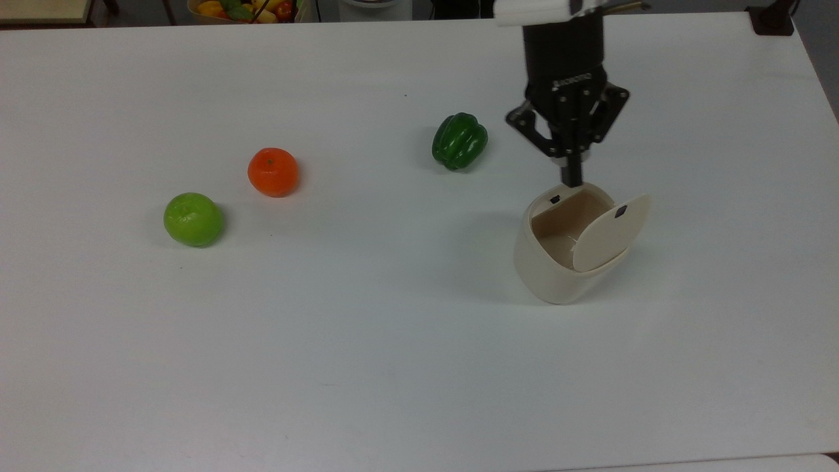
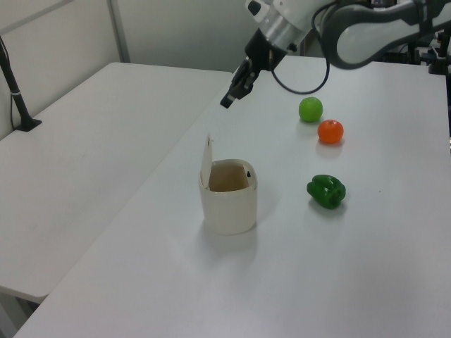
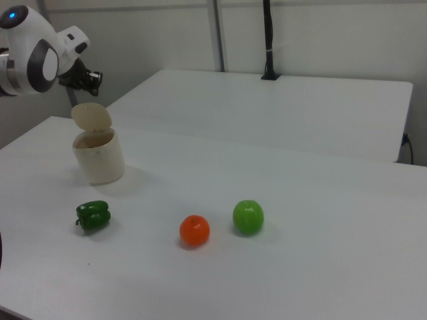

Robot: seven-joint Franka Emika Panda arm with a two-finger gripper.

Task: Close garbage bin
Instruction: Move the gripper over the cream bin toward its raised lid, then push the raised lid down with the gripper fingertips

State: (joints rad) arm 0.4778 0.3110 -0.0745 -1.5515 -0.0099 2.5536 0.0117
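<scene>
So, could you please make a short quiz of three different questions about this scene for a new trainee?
1. True or false: the lid of the garbage bin is already shut.
2. Multiple choice: in the top view, which item lies nearest the bin? A) green apple B) orange C) green pepper
3. Fill in: in the left view, the gripper is ___ the bin, not touching it.

Key: 1. False, the lid stands up and the inside shows. 2. C. 3. above.
</scene>
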